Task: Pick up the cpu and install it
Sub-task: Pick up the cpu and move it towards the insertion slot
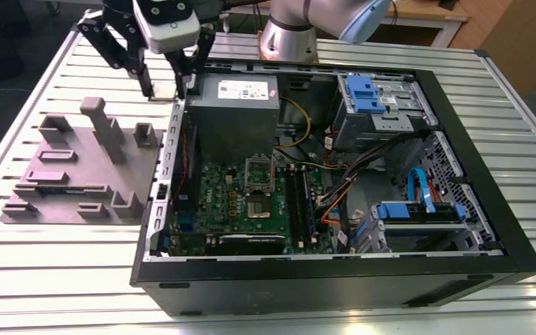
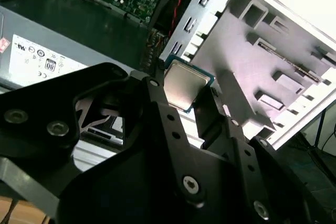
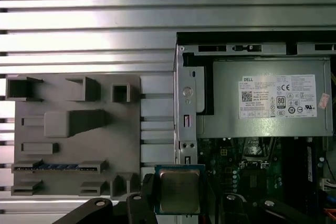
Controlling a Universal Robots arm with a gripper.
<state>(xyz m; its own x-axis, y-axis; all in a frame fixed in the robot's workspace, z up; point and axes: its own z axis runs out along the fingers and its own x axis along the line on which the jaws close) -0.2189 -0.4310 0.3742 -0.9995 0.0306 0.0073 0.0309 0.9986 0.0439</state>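
The socket (image 1: 257,206) is seen in the exterior view; in both wrist views the cpu (image 3: 179,190) is held pinched between the gripper's (image 2: 184,97) fingers.

Arm (image 1: 289,33) enters at 12 o'clock in the exterior view; tool (image 1: 165,89) hangs at 11 o'clock, fingers (image 1: 144,78) clamping the cpu (image 2: 184,85).
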